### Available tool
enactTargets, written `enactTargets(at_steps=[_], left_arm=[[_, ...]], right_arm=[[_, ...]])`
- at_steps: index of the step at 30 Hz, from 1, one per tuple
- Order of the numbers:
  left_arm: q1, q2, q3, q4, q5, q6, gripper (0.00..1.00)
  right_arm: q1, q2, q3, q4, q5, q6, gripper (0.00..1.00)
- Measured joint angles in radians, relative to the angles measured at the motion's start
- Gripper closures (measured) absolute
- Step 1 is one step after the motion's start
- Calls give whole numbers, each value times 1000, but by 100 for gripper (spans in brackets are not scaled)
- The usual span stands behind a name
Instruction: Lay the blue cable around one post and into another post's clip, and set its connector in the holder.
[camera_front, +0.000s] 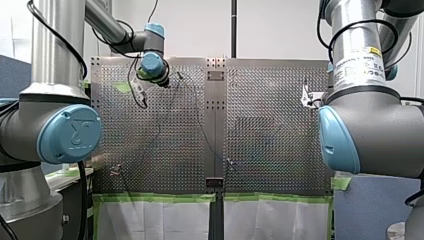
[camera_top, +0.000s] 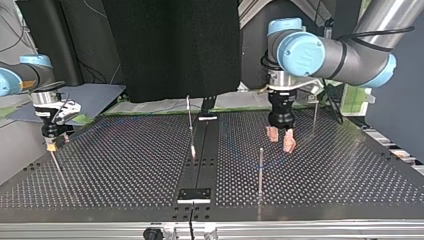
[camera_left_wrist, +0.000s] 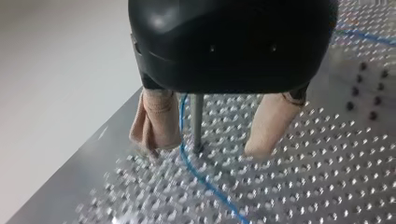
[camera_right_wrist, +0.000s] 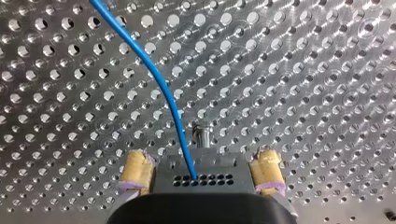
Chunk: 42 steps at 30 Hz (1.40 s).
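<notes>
Shiny perforated metal worktop (camera_top: 125, 165), holes in a regular grid. A dark centre strip (camera_top: 200, 155) runs across it, with a black plate (camera_top: 194, 194) at the strip's near end in the top view. In the front view there's green tape (camera_front: 155, 198) along the worktop edge where the strip ends, and white sheeting (camera_front: 150, 220) hangs below it.

Room: a big black panel (camera_top: 170, 50) stands beyond the strip's far end in the top view. The front view shows a pale wall (camera_front: 200, 25).

My left tool (camera_left_wrist: 203, 150) is at the top view's right of the strip. It's open, beige pads (camera_left_wrist: 156, 121) above the surface, near a thin post (camera_left_wrist: 197, 121). The blue cable (camera_left_wrist: 184, 154) lies on the holes just beside that post.

My right tool (camera_top: 51, 144) sits well off the strip's other side, near the worktop edge. The cable runs into a black block (camera_right_wrist: 201, 179) at it. I can't tell if it's clamped.
</notes>
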Motion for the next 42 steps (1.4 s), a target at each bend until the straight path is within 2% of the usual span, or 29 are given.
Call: enactTargets(at_steps=[2,5,14,21,24,34,42], left_arm=[[-3,1,16,-22,19,23,0],[-10,9,40,-53,17,54,0],[-34,61,107,-141,-54,141,0],[-51,72,154,-203,-94,204,0],[-56,72,162,-234,-85,235,0],[-70,72,208,-325,-9,325,0],[-71,69,221,-400,1,401,0]], right_arm=[[0,0,0,0,0,0,0],[0,0,0,1,0,0,0],[1,0,0,0,0,0,0],[1,0,0,-1,0,1,0],[1,0,0,-1,0,1,0],[0,0,0,0,0,0,0],[1,0,0,1,0,0,0]])
